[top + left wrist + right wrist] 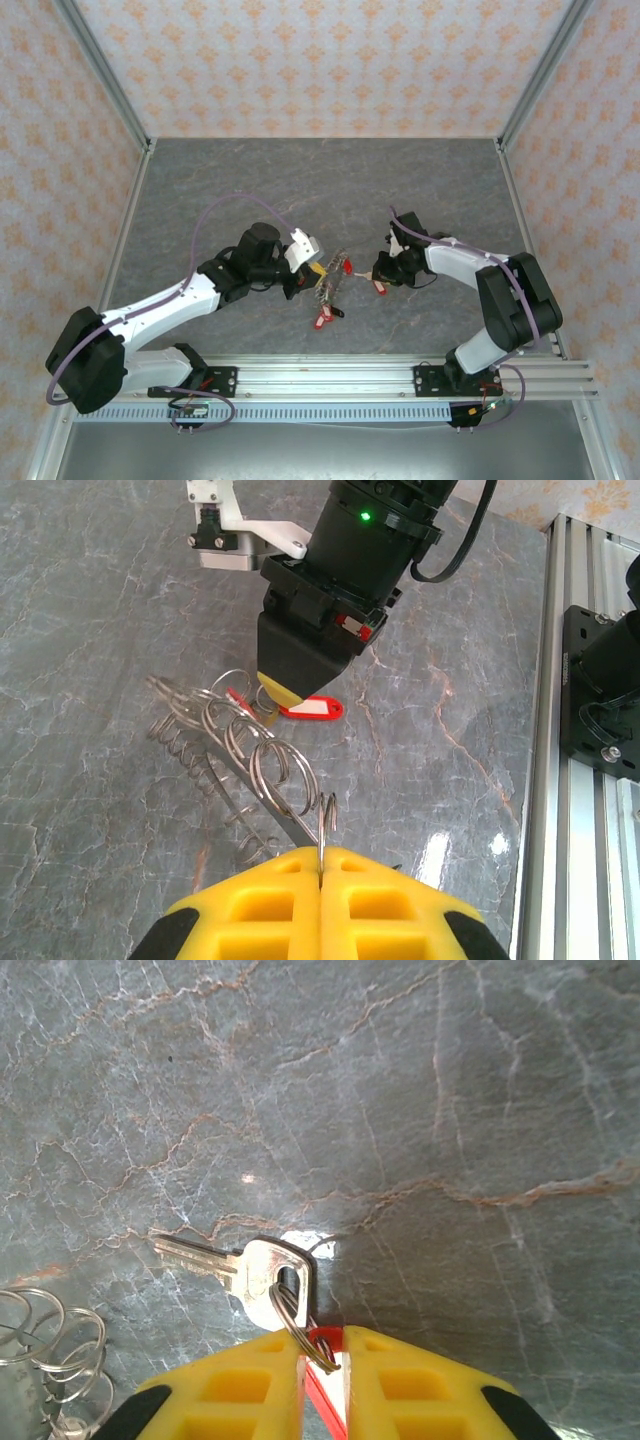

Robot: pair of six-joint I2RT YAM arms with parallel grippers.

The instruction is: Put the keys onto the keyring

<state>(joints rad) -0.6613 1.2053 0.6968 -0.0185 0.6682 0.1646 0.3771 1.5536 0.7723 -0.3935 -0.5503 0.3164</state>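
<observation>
Yellow-fingered left gripper (320, 858) pinches the silver looped-wire keyring (250, 752); just beside it the right gripper (322, 1350) squeezes a red plastic tag (312, 708), its flat silver key (240, 1265) aiming past the keyring.

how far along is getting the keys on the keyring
No key is clearly on it yet. In hand: the left gripper is shut on the wire keyring, and the right gripper pinches a silver key by its small ring and red tag, apart from the loops. Still to do: threading that key, plus the red-tagged key on the table.
</observation>
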